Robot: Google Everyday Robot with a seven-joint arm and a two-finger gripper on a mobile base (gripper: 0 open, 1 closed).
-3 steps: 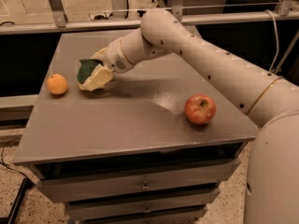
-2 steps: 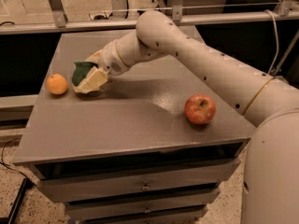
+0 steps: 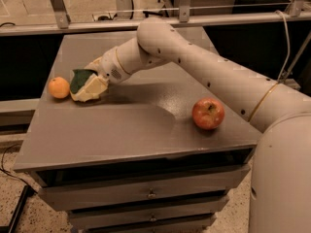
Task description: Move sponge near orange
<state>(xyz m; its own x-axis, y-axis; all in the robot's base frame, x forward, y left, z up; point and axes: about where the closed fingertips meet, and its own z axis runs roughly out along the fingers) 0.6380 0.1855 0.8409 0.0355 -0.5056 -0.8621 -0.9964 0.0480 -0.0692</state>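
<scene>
The orange (image 3: pixel 59 87) sits on the grey table top (image 3: pixel 131 125) near its left edge. The sponge (image 3: pixel 85 84), dark green on top and pale yellow below, rests tilted just right of the orange, almost touching it on the table. My gripper (image 3: pixel 93 79) is opening to let go of the sponge from its right side, at the end of the white arm that reaches in from the right.
A red apple (image 3: pixel 208 113) stands on the right part of the table. The table is a cabinet with drawers (image 3: pixel 150 194) at the front. A metal rail (image 3: pixel 146 21) runs behind the table's back edge.
My gripper has carried the sponge leftward and lower, from a gap away from the orange to right beside it. The orange and apple have not moved.
</scene>
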